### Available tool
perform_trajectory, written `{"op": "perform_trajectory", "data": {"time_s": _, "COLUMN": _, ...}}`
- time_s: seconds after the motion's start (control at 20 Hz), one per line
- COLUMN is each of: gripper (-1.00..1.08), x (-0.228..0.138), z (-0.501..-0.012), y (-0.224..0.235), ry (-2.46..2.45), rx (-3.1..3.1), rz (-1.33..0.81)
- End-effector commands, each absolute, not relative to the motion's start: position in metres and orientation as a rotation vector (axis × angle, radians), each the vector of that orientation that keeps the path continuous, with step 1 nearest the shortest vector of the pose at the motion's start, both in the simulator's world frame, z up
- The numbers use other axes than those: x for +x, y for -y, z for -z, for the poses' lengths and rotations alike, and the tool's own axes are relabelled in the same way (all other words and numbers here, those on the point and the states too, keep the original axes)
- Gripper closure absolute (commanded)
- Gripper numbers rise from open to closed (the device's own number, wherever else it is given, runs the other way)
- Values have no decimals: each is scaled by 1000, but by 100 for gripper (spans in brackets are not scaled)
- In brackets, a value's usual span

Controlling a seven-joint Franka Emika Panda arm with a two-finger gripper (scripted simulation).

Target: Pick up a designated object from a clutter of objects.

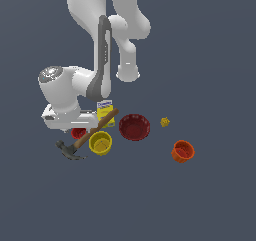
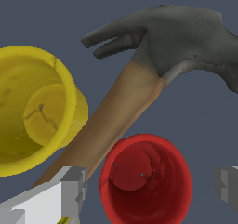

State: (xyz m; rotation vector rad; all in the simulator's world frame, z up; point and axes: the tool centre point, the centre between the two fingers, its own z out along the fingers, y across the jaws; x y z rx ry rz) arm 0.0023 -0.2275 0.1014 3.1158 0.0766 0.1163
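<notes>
Half the red cup point(image 1: 78, 133) hides beneath the arm's gripper point(image 2: 148, 190), whose fingers point(image 2: 69, 190) stand wide either side of it, just beside the hammer point(image 2: 139, 88) handle. Yellow cup point(image 2: 32, 111) flanks that handle opposite.

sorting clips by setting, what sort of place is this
Most likely a simulated tabletop test scene, not a real room: a flat, featureless grey floor, a white robot arm, and scattered props such as a hammer, a yellow cup and a dark red bowl.
</notes>
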Motion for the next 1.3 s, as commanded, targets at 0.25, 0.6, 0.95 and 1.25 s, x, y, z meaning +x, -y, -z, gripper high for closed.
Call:
{"op": "perform_trajectory", "data": {"time_s": 0.25, "gripper": 108, "x": -22, "z": -47, "y": 224, "ry": -66, "rx": 3141, "rz": 0}}
{"op": "perform_trajectory", "data": {"time_s": 0.6, "gripper": 108, "x": -22, "z": -47, "y": 224, "ry": -66, "rx": 3141, "rz": 0}}
{"op": "perform_trajectory", "data": {"time_s": 0.95, "gripper": 108, "x": -8, "z": -73, "y": 223, "ry": -73, "rx": 3129, "rz": -58}}
{"op": "perform_trajectory", "data": {"time_s": 1.25, "gripper": 108, "x": 0, "z": -98, "y": 205, "ry": -72, "rx": 3129, "rz": -54}}
